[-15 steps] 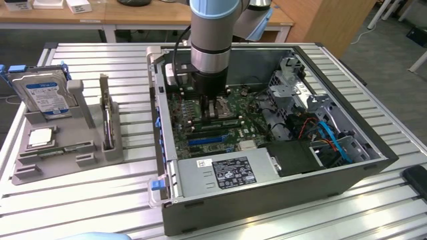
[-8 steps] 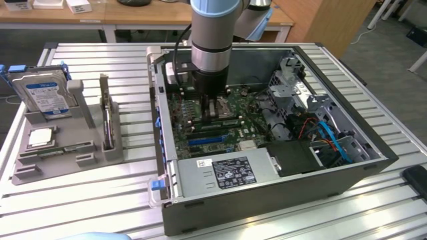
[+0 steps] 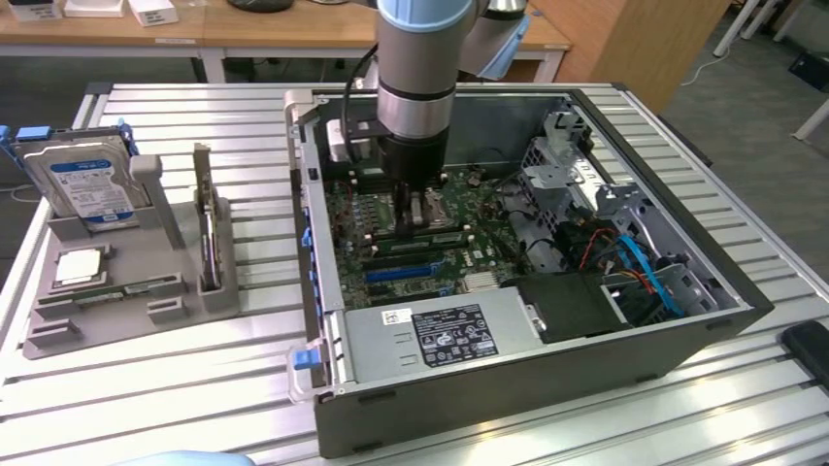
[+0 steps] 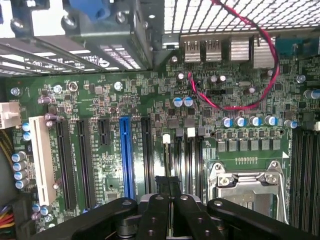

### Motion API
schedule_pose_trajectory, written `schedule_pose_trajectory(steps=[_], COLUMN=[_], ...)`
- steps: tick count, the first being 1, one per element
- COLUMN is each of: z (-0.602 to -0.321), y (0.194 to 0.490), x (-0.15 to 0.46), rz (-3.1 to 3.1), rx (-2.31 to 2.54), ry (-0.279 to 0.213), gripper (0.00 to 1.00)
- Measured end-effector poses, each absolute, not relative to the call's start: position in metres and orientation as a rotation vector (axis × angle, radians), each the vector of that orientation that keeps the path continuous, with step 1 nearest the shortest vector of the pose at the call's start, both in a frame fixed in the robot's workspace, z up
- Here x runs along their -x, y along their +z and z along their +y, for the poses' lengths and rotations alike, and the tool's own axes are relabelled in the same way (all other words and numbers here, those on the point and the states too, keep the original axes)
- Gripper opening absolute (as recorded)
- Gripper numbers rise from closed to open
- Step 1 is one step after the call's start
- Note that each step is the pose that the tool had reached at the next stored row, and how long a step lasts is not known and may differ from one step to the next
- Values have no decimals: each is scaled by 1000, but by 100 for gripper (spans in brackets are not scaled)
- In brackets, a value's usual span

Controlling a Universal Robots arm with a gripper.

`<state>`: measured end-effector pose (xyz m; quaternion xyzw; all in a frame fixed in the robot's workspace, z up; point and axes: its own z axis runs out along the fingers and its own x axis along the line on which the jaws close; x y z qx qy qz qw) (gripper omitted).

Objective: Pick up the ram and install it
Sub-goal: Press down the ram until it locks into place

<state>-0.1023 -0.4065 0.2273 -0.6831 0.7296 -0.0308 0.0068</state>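
Slatted metal table (image 3: 194,116) fills the scene, with an open computer case (image 3: 518,388) lying on its side and a grey holder (image 3: 78,340) of spare parts to the exterior view's left of it. The gripper (image 3: 417,228) hangs inside the case, low over the motherboard (image 4: 150,100), with its fingers pressed together. Nothing I can make out sits between them.

The ram (image 3: 115,293) looks to be the thin green stick standing in a motherboard slot, right under the gripper. A hard drive (image 3: 88,184) and a dark card (image 3: 204,228) stand upright in the holder. In the wrist view one of the long dark memory slots (image 4: 302,165) beside the processor socket appears to hold a stick.

By my reading, the pick-up is done: the stick is in its slot and the shut gripper is over it to press it in.

Taking the stick called for jaws apart and lined up across its thin edge, since it offers little to grasp. Seating it now needs it square to a slot and pressed evenly, or it could tilt and jam.
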Motion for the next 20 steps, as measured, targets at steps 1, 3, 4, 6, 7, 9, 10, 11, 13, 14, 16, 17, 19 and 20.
schedule_pose_trajectory(steps=[1,3,4,6,7,9,10,11,13,14,16,17,19,20], z=[-406,-406,-406,-406,-406,-406,-406,-406,-406,-406,-407,-407,-406,-406], y=[228,229,229,230,230,230,230,230,231,231,231,231,232,232], x=[101,98,97,93,91,86,84,81,77,75,72,71,68,67], rz=[2282,2283,2283,2284,2284,2285,2285,2285,2286,2286,2287,2287,2288,2289], rx=[2137,2138,2138,2138,2139,2139,2140,2140,2140,2140,2141,2142,2142,2143], ry=[-96,-94,-94,-93,-92,-91,-91,-90,-89,-89,-88,-87,-85,-84], gripper=[10,10,10,10,10,10,10,10,10,10,10,10,10,10])
